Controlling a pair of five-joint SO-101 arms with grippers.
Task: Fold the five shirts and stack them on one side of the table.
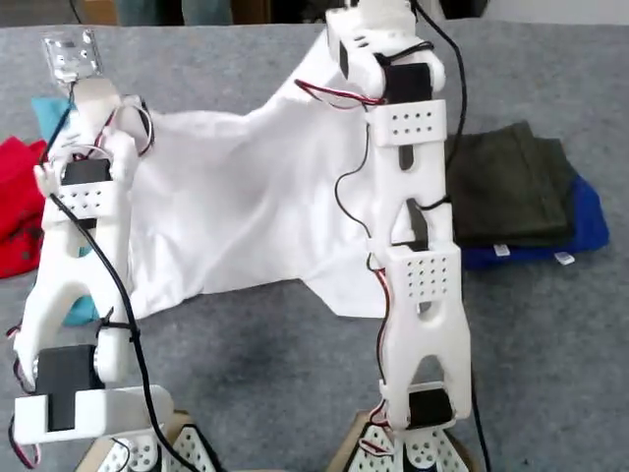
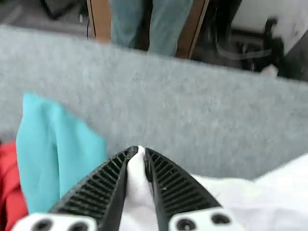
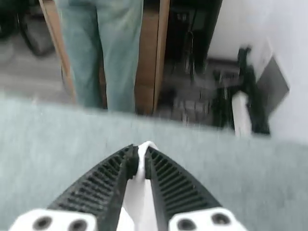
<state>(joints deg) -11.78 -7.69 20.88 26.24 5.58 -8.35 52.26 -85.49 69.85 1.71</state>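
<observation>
My left fingers (image 2: pixel 139 153) and right fingers (image 3: pixel 139 150) each pinch the white shirt (image 1: pixel 246 206) — its far edge, I think — over the desk (image 1: pixel 295 393).

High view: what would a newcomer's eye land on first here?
The big white shirt spread across the table, pinched at its far side by both the left gripper and the right gripper. Next, a dark green shirt folded atop a blue shirt on the right.
</observation>
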